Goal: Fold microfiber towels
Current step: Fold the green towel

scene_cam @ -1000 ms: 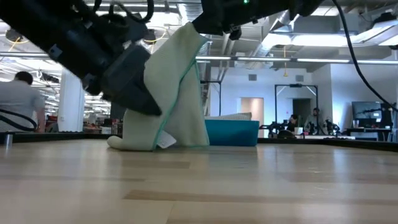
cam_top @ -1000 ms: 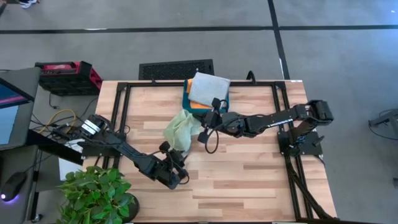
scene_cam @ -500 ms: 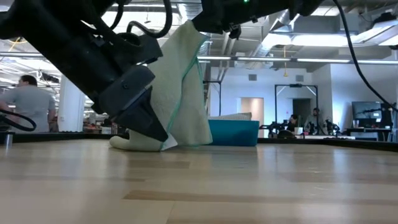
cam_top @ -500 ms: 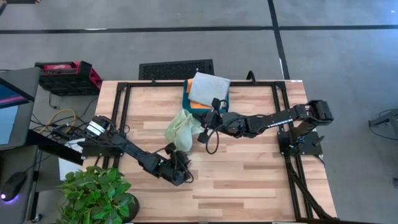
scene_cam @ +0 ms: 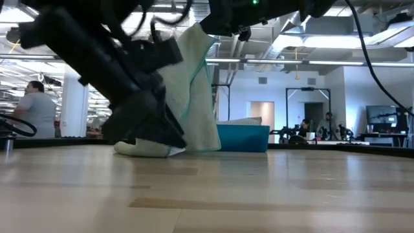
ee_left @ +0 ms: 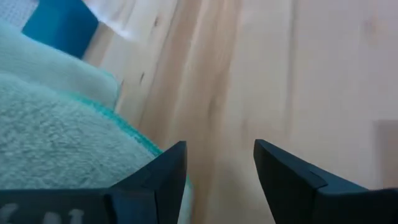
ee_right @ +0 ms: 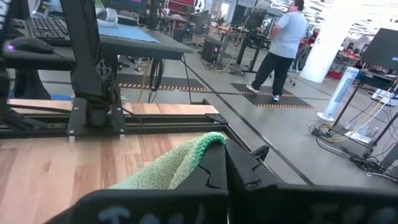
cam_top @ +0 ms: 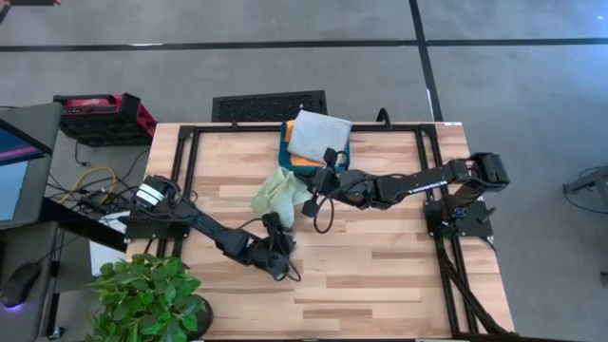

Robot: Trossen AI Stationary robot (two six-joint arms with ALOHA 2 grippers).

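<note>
Right gripper (cam_top: 311,193) clamped on top corner of soft light green microfiber towel (cam_top: 275,197), holding it up mid-table, lower end on wooden tabletop (cam_top: 380,266). Left gripper (cam_top: 279,252) partly open, empty, just beside towel's lower edge, nearer it; towel hangs upright.
</note>
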